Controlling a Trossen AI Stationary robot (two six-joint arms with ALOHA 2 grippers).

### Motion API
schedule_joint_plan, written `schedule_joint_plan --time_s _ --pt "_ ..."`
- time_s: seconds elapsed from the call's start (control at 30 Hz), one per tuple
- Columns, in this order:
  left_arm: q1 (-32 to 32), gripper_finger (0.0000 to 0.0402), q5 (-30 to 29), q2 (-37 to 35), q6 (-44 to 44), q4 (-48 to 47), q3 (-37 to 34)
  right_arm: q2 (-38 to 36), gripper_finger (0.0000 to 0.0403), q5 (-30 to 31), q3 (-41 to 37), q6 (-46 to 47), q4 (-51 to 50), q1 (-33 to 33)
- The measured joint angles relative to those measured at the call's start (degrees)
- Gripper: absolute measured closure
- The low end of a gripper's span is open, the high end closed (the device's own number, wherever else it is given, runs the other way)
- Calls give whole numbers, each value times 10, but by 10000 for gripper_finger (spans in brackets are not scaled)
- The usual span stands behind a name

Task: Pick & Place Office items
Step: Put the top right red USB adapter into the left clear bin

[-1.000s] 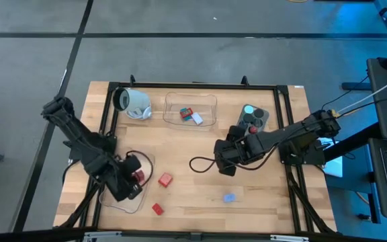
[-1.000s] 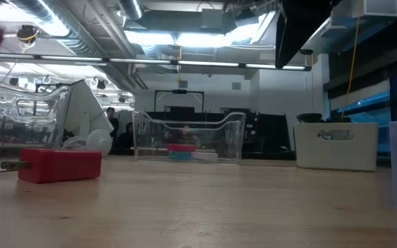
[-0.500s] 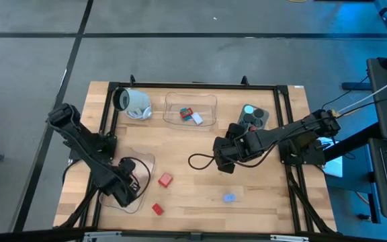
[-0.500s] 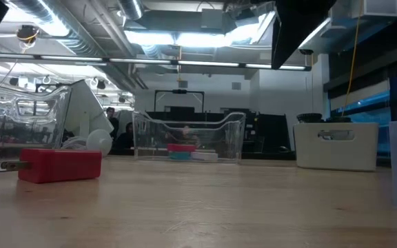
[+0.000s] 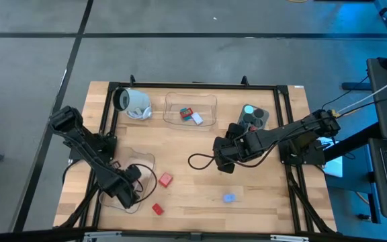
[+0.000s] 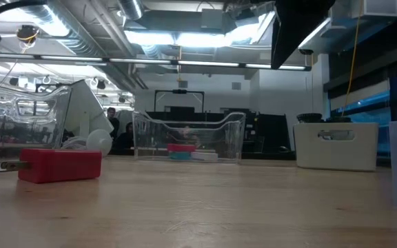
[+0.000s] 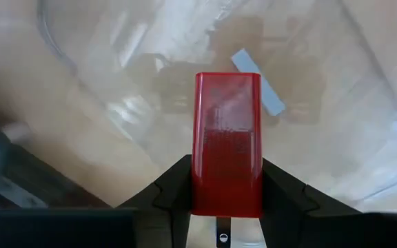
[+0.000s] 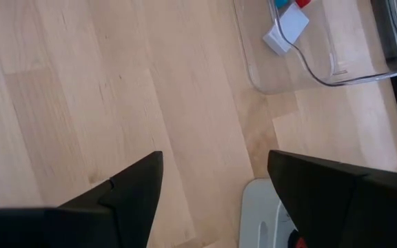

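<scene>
My left gripper (image 5: 130, 186) hovers over the near-left clear tray (image 5: 142, 161), shut on a red block (image 7: 227, 138). Another red block (image 5: 165, 179) lies flat on the wood beside that tray and shows in the low view as the red block (image 6: 60, 165). A third red block (image 5: 157, 209) and a pale blue piece (image 5: 229, 197) lie near the near edge. My right gripper (image 5: 222, 158) is open above bare wood at mid-table and touches nothing. The far clear tray (image 5: 212, 107) holds red, teal and white pieces. My left gripper pinches the red block between its two fingers (image 7: 174, 189), which sit on the two long sides of the block's near end (image 7: 226, 200). The fingers lie along the block. It is lifted clear above the clear tray's floor (image 7: 309, 83).
A white mug (image 5: 133, 102) lies on its side at the far left. A grey tub (image 5: 263, 115) with black knobs stands at the far right, close behind my right arm. A black cable loops in the air by my right gripper. Open wood lies between the trays and along the near edge.
My left gripper, still shut on the red block, has moved a little toward the table's near edge over the near-left tray, and its arm has swung with it. My right gripper has barely moved.
</scene>
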Motion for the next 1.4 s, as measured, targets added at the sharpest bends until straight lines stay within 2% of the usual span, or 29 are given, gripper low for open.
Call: schedule_joint_plan --time_s 0.33,0.47,0.57,0.67,0.83,1.4 --pt "0 278 -15 -1 291 6 -2 0 138 -2 0 1 9 0" --pt "0 277 -9 -1 358 18 -2 0 138 -2 0 1 9 0" --pt "0 277 20 -1 385 43 -2 0 138 -2 0 1 9 0" --pt "-2 277 41 -1 405 63 -2 0 138 -2 0 0 9 0" --pt "-8 277 44 -1 428 66 -2 0 138 -2 0 0 9 0" --pt "-8 249 53 -1 313 67 -2 0 138 -3 0 -1 9 0"
